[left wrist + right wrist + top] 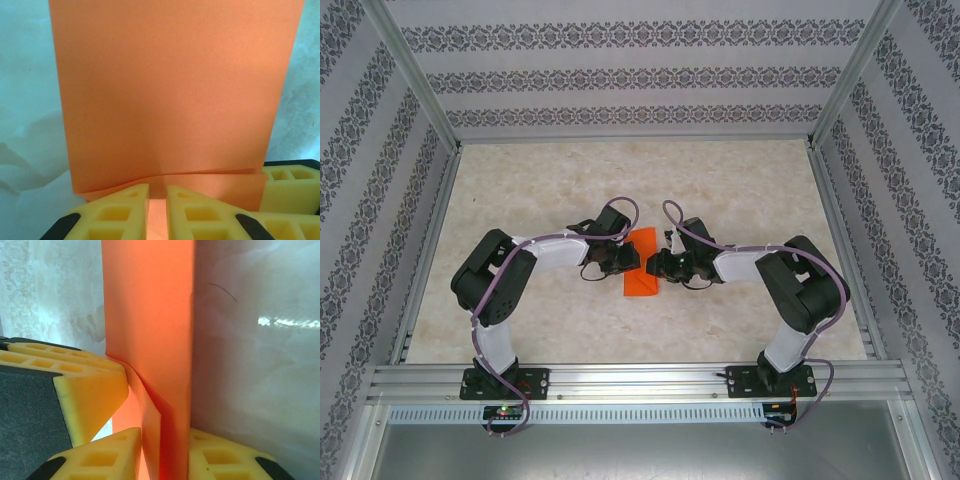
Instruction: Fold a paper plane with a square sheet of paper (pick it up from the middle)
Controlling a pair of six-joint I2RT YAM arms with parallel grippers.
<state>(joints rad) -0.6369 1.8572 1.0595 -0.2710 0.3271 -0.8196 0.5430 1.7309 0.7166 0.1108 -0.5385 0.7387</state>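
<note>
The bright orange sheet of paper (640, 270) is folded over into a narrow rectangle at the middle of the table, between both grippers. In the left wrist view the paper (170, 95) shows two layers with a curved edge. My left gripper (157, 200) is slightly open at its near edge, the yellow fingers almost touching. From the right wrist view the paper (150, 315) rises as a strip. My right gripper (165, 445) stands open with the creased layers passing through the gap. The left gripper's finger (85, 385) presses the paper from the left there.
The marbled tabletop (620, 180) is walled by patterned panels and aluminium posts (415, 80). A metal rail (640, 380) carries both arm bases at the near edge. Both arms (500, 280) bend inward, wrists nearly meeting at the centre.
</note>
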